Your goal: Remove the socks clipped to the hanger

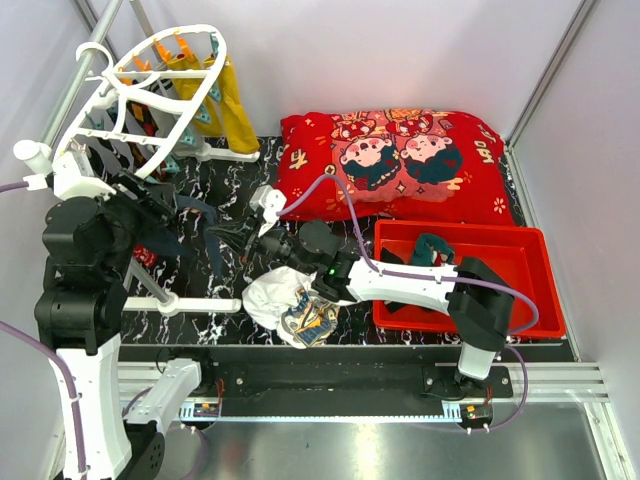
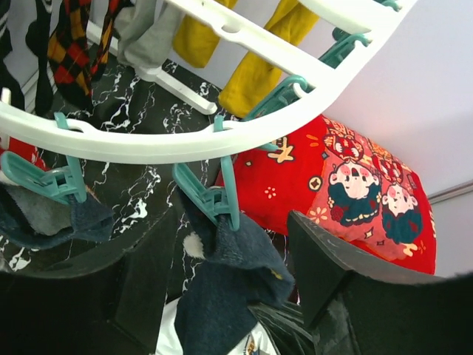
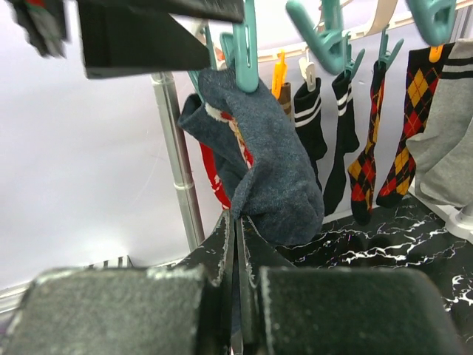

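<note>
While my right gripper [image 3: 236,220] pinches the dark blue fabric sock [image 3: 273,170], my left gripper [image 2: 233,222] straddles the teal plastic clip [image 2: 211,200] holding it, jaws spread apart.

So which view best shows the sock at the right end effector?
Right wrist: the dark blue sock hangs centred and nearly whole under its teal clip. Left wrist crops its lower end; top view shows a small patch.

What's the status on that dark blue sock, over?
Right gripper shut on dark blue sock, lower edge. Left gripper open, straddling its teal clip. Sock clipped to hanger. Nothing seen in the way.
</note>
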Available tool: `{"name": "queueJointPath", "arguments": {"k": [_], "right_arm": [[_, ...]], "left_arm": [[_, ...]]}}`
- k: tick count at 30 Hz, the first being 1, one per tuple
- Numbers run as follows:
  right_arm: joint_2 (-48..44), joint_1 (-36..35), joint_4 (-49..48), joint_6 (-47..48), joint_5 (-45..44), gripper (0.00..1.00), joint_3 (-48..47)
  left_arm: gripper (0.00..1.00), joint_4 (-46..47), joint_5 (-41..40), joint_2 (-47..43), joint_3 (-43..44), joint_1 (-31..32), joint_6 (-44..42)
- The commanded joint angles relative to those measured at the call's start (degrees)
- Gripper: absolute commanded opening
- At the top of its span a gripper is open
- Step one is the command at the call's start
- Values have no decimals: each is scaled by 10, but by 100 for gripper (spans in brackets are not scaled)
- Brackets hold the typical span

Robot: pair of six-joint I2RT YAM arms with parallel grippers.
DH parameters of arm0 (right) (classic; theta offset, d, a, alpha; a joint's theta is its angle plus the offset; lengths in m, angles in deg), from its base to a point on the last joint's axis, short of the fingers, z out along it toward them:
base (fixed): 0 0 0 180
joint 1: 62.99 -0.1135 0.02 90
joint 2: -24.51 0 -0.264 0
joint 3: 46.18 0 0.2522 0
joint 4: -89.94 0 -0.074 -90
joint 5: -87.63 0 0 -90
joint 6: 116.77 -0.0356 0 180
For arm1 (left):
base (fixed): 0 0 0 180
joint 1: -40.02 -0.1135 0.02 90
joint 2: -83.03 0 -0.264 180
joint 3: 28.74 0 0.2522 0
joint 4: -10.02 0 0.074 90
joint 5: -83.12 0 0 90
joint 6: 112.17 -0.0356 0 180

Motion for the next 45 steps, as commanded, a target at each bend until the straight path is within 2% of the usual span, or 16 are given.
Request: {"name": "queueJointPath", "arguments": {"k": [1,6,13,23,30,34,37,39,43,45], "right_arm": [[-36,-6,-24,9,-13,0,7],[-44,-7,-30,7,-12,0,15],[-50,-7,-35,5,-10,0,23],[-49,-7,-44,-9,-3,0,28],[-51,-7,-48,-22,-12,0,37],[-66,-8,-31,-39,-35,0,54],[-110,-7,19,-79,-110,0,82],[-163,-7,95,-101,-160,0,104],[-264,-4,266,-159,-324,0,154],[-322,3,312,-183,-364,0,197]], "left_arm": [[62,63,-32,-9,-11,-2,17],[61,79,-39,-9,-32,-2,26],[53,109,-31,-16,-53,-2,42],[30,125,-32,-14,-58,-2,44],[0,139,-30,-18,-64,-2,40],[1,145,-17,-21,-69,-2,37],[3,158,-4,-25,-75,-2,29],[4,166,0,-29,-75,-2,25],[8,178,12,-35,-74,-2,22],[12,192,17,-45,-82,-2,30]]}}
